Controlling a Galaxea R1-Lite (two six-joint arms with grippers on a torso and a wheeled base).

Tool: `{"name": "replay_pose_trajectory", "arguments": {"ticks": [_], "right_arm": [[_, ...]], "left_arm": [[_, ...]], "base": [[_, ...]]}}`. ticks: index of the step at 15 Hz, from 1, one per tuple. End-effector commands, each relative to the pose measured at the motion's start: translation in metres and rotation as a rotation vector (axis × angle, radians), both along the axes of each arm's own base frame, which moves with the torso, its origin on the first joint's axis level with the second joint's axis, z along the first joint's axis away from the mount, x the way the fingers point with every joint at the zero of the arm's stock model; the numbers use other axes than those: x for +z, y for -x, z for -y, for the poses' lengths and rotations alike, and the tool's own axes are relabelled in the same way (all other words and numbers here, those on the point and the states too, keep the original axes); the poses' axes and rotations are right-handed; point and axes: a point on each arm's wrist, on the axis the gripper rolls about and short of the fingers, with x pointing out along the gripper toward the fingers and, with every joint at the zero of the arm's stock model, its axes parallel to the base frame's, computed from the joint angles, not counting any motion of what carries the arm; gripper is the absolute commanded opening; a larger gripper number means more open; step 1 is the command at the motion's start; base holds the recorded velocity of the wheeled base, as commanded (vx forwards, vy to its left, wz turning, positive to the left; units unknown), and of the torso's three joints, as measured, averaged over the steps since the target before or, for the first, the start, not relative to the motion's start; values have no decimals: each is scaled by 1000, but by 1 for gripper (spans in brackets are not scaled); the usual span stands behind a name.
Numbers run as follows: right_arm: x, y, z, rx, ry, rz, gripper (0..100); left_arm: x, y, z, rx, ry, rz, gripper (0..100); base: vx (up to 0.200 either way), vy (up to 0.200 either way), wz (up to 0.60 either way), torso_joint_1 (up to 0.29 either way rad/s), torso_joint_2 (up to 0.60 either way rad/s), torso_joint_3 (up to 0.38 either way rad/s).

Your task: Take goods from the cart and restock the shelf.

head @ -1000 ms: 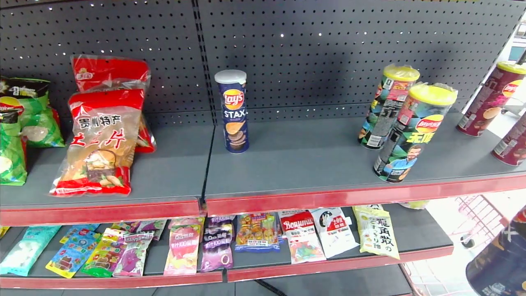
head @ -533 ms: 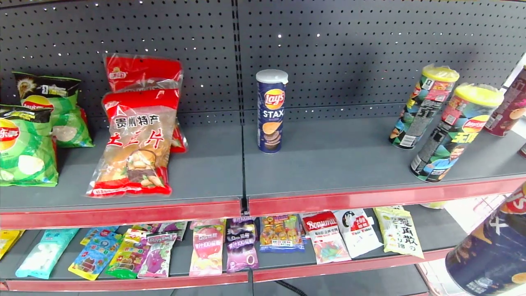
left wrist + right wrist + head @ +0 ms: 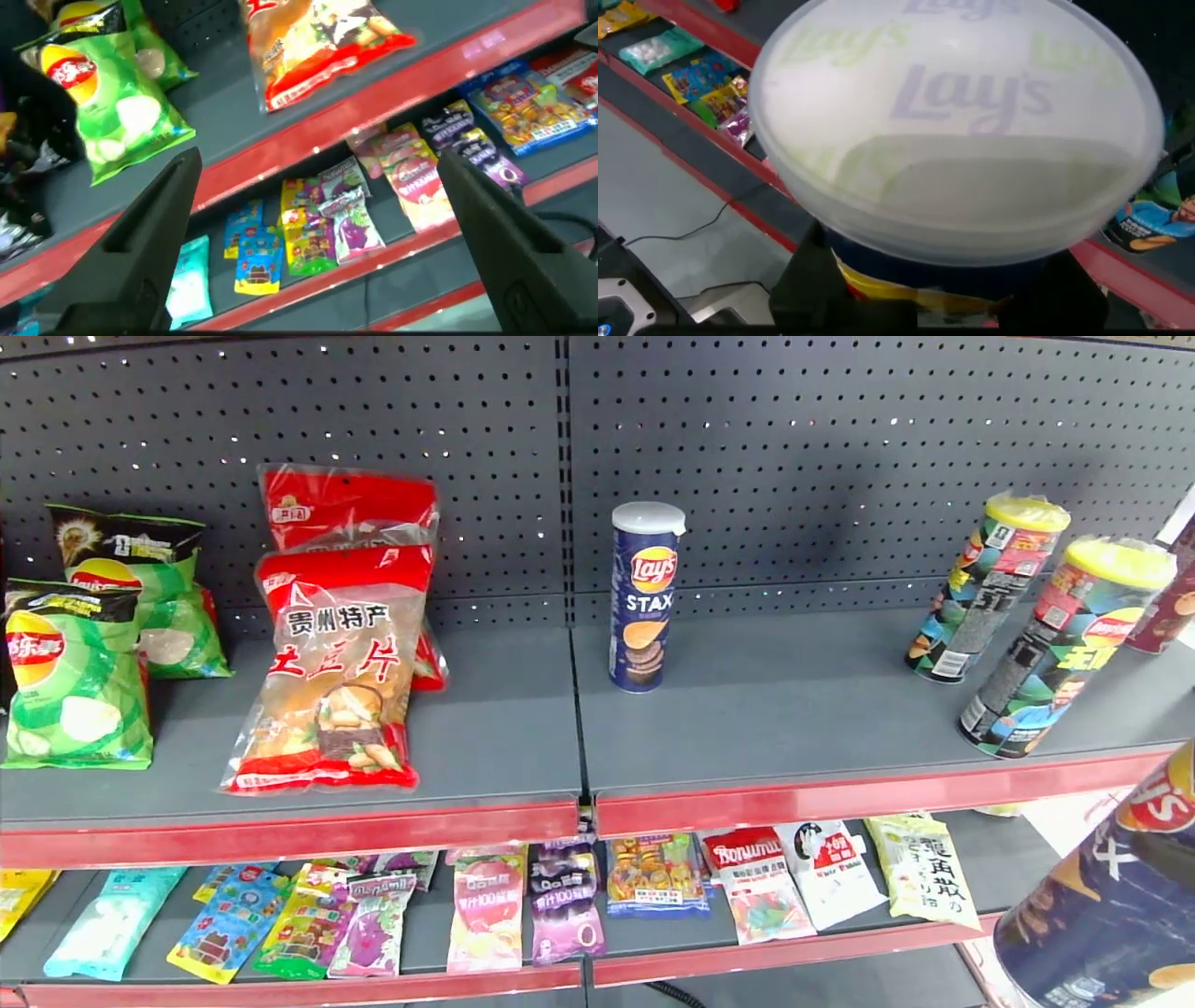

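**Head view.** Upper shelf (image 3: 747, 728): green chip bags (image 3: 79, 681) at the left, then red snack bags (image 3: 336, 681), one blue can (image 3: 644, 597) upright mid-shelf, and two yellow-lidded cans (image 3: 1064, 644) at the right. Lower shelf (image 3: 775, 952): a row of candy packets (image 3: 485, 905). A dark chip can (image 3: 1102, 896) is held off the shelf at the robot's right, below the upper shelf's front edge.

**Left wrist view.** Left gripper (image 3: 318, 168): fingers spread wide with nothing between them, above the candy packets.

**Right wrist view.** Right gripper (image 3: 924, 294): clamped around the dark chip can's body. The can's white lid (image 3: 952, 121) faces the camera.
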Motion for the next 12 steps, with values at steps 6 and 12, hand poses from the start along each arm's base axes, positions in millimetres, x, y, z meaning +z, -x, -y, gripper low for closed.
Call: {"name": "replay_pose_trajectory", "arguments": {"ticks": [6, 12], "right_arm": [[-2, -3, -1, -1, 5, -18, 0], [10, -9, -5, 88, -18, -9, 0]], "left_arm": [[3, -3, 1, -28, 1, -10, 100], [43, -45, 15, -266, 56, -145, 100]], "base": [[67, 0, 0, 5, 2, 2], [0, 0, 0, 0, 0, 0]]}}
